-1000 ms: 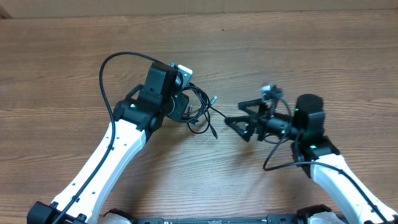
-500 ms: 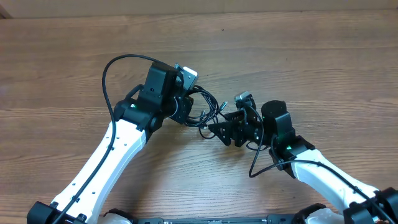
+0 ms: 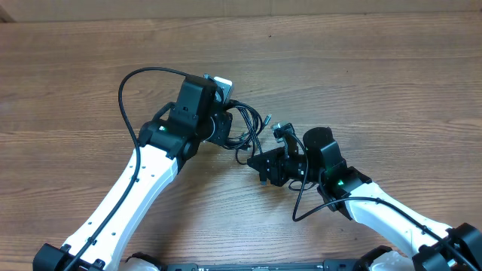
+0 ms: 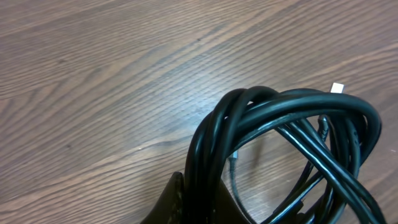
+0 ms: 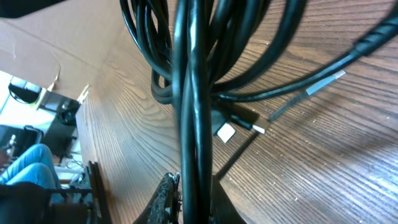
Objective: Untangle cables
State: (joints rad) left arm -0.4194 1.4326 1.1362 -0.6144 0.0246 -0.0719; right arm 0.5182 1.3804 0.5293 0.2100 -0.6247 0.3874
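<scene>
Right gripper (image 5: 189,200) – jaws are pressing together on a few strands of the cables (image 5: 193,74), which are running straight out from between them. Just past the jaws, the strands are fanning into loops, a plug (image 5: 245,119) hanging beside them over the table (image 5: 348,143). Farther off, the left gripper (image 4: 199,200) is pinching the same bundle – its coil is arching up and to the right of those jaws.

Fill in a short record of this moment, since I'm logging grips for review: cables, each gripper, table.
cables: tangled black bundle, spanning both grippers
left gripper: shut on cables
right gripper: shut on cables, strands running between its fingers
plug tip: loose, hanging free of the bundle
table: wood grain
</scene>
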